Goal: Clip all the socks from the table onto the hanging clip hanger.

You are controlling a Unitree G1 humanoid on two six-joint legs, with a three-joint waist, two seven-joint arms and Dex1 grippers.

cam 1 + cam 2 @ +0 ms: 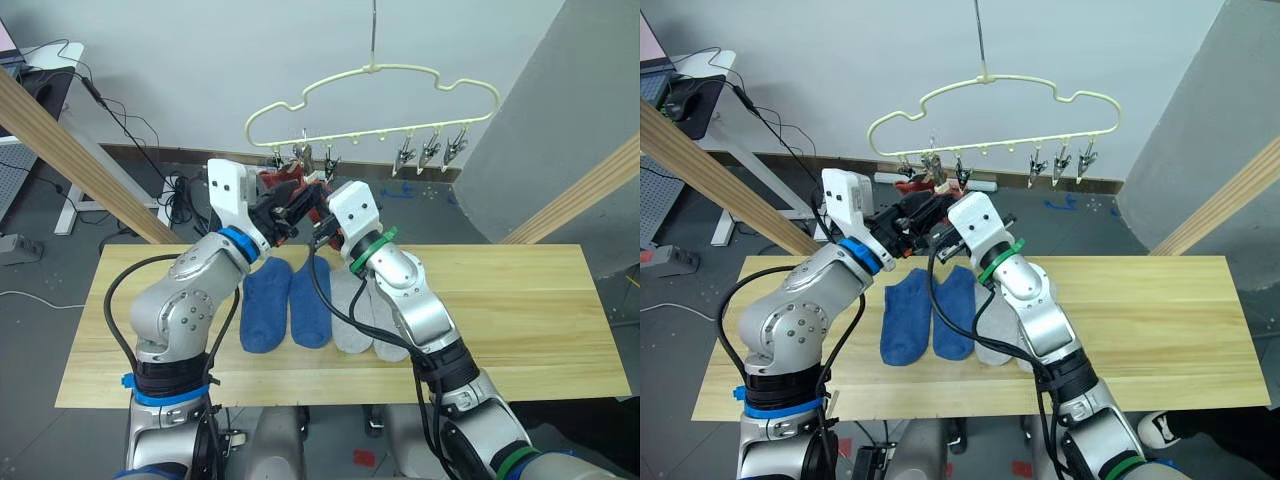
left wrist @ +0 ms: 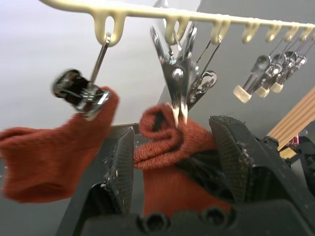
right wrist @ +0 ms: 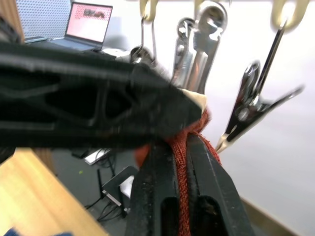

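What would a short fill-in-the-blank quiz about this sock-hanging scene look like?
1. The socks still lying flat on the table are two blue socks and two ____ ones.
2. One sock already hangs from a clip on the clip hanger; its colour is ____.
3. The right end effector is shut on a red sock just below a metal ____.

Missing words: grey; red; clip

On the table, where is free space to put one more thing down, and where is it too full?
The table is bare from the grey socks to its right end, and on the left strip beside the blue socks. The crowded part is under the clip hanger, where both grippers work.
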